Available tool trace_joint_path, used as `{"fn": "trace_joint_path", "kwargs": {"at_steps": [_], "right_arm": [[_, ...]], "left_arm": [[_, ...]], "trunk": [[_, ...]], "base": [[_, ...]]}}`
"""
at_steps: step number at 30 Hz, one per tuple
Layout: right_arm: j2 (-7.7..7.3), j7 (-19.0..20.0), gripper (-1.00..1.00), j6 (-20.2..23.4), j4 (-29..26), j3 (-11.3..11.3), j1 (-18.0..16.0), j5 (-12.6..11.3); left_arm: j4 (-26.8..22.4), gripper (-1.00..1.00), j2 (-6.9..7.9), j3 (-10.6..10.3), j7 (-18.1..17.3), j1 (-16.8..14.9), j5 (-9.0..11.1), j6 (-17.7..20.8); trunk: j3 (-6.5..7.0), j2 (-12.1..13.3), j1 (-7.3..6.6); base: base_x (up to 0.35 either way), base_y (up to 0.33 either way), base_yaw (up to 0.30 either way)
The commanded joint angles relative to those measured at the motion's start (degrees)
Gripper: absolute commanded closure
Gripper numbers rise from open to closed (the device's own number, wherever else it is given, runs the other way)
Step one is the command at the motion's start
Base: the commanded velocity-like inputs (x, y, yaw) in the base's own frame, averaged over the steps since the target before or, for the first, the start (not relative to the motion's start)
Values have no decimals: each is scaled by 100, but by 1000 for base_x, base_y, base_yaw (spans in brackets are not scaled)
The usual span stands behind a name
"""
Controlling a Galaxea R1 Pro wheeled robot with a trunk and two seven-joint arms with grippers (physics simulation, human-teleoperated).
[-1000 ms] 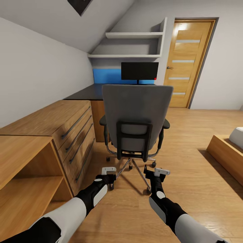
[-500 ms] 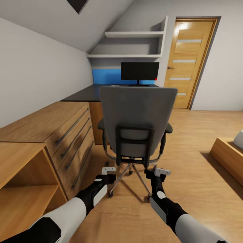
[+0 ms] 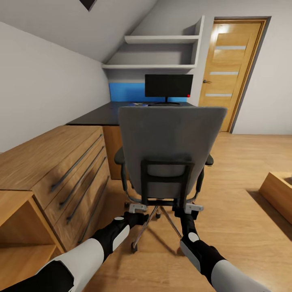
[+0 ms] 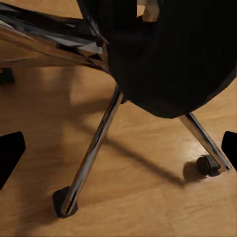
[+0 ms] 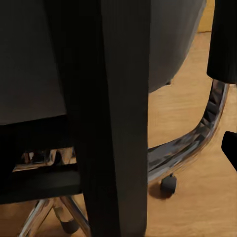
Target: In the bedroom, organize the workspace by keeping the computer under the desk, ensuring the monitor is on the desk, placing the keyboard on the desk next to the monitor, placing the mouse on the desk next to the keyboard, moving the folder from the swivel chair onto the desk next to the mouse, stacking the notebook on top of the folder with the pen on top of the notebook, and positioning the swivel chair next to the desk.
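We see a light wood plank floor (image 3: 243, 194) under pale grey sloping walls (image 3: 44, 81). A panelled honey-wood door (image 3: 229, 69) stands just beside two white wall shelves (image 3: 162, 39); well left of the door runs a low oak drawer cabinet (image 3: 61, 162).

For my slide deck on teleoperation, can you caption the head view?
Both grippers reach low behind the grey swivel chair, which faces the black desk and monitor.

Both arms are reaching forward from the lower frame corners, forearms converging toward lower centre. Left gripper (image 3: 137, 207) and right gripper (image 3: 190, 208) are sitting level, side by side; finger spread cannot be judged.
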Motion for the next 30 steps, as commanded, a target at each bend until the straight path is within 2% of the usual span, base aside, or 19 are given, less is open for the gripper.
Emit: {"fn": "trace_joint_path", "kwargs": {"at_steps": [1, 10, 17, 30], "right_arm": [[-6, -33, -100, -33, 4, 47, -7, -57], [-1, -31, -100, -33, 20, 49, -6, -62], [-2, -22, -100, -33, 29, 45, -6, -64], [-8, -31, -100, -33, 29, 42, -6, -60]], "left_arm": [[-1, -100, 0, -10, 3, -4, 21, 20], [8, -100, 0, -7, 11, -4, 30, 20], [8, -100, 0, -4, 11, -4, 30, 20], [8, -100, 0, -3, 13, -4, 30, -80]], "trunk": [[-5, -2, 2], [-5, -2, 2], [-5, -2, 2], [-5, -2, 2]], "base": [[318, -64, 0], [319, -71, -6], [319, -103, -161], [319, -107, -10]]}}
